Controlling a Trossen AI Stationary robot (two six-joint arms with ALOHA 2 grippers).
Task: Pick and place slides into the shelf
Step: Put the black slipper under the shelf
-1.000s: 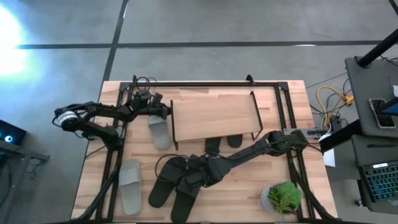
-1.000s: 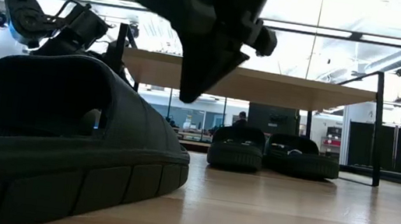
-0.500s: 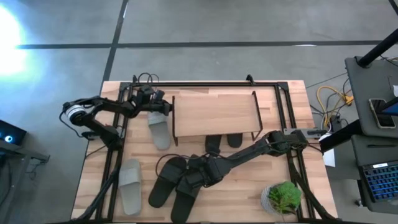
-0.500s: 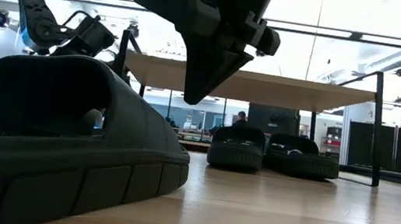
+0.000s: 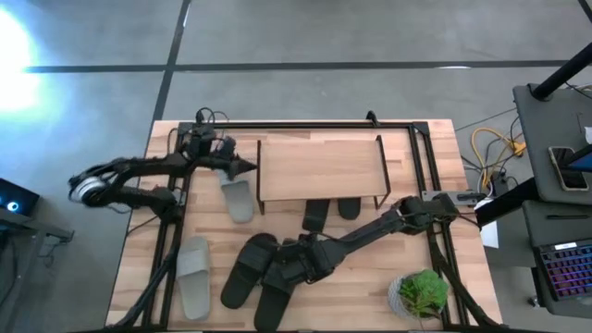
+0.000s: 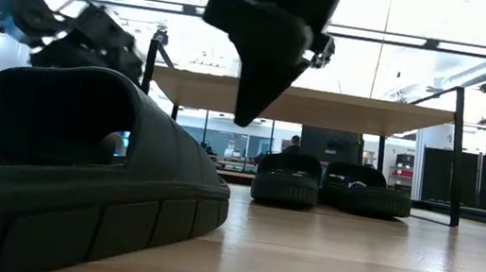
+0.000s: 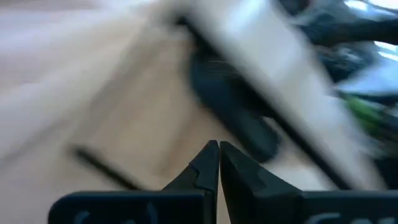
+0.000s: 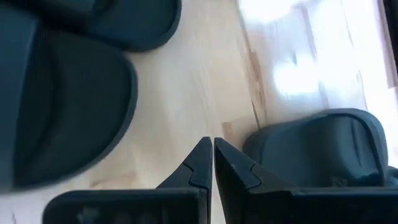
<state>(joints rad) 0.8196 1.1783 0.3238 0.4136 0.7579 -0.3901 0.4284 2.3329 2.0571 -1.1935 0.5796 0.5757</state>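
Black slides (image 5: pixel 264 276) beneath right claw (image 5: pixel 282 275)

Bright even overhead light, white glare patch on the floor (image 5: pixel 14 55) at far left, backlit silhouettes in low view, left wrist view motion-blurred throughout

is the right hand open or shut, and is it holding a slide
Shut and empty. In the right wrist view the right hand has its fingertips pressed together over bare tabletop, with black slides on either side but none between them.

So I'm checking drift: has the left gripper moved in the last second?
Yes. The left gripper, fingers shut, has shifted away from the light wood shelf's left edge.
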